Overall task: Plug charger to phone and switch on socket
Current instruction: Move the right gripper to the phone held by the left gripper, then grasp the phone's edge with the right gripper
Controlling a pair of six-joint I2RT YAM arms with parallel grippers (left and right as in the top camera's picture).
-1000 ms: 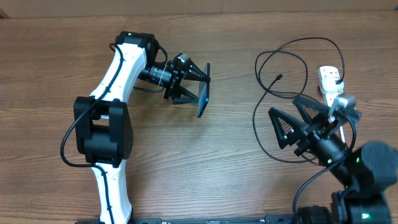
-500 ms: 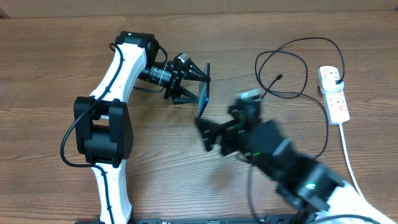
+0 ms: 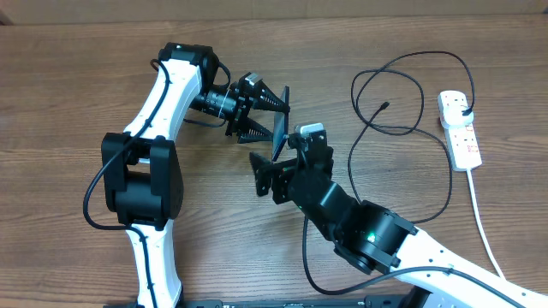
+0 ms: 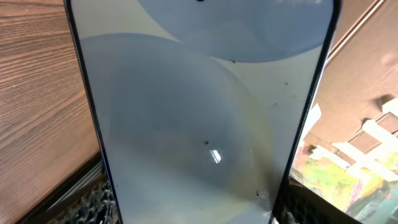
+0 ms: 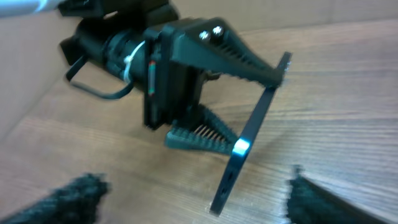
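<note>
My left gripper (image 3: pixel 280 119) is shut on the phone (image 3: pixel 279 139) and holds it on edge above the table. In the left wrist view the phone's pale blue screen (image 4: pixel 205 112) fills the frame between the fingers (image 4: pixel 93 200). My right gripper (image 3: pixel 268 178) is open and empty, just in front of the phone's lower end. In the right wrist view the phone (image 5: pixel 247 146) stands edge-on, its end with the port facing my right gripper (image 5: pixel 199 202). The charger cable (image 3: pixel 411 81) lies in loops at the right, its connector tip (image 3: pixel 385 106) loose on the table. The socket (image 3: pixel 459 130) lies far right.
The charger's white plug (image 3: pixel 463 104) sits at the far end of the socket. The thick white cord (image 3: pixel 481 218) runs from the socket toward the front right edge. The left arm (image 3: pixel 163 103) stretches across the left half of the wooden table (image 3: pixel 68 103).
My right arm has swung from the right side across to the centre and now sits close to the phone. The left gripper and phone have not moved.
</note>
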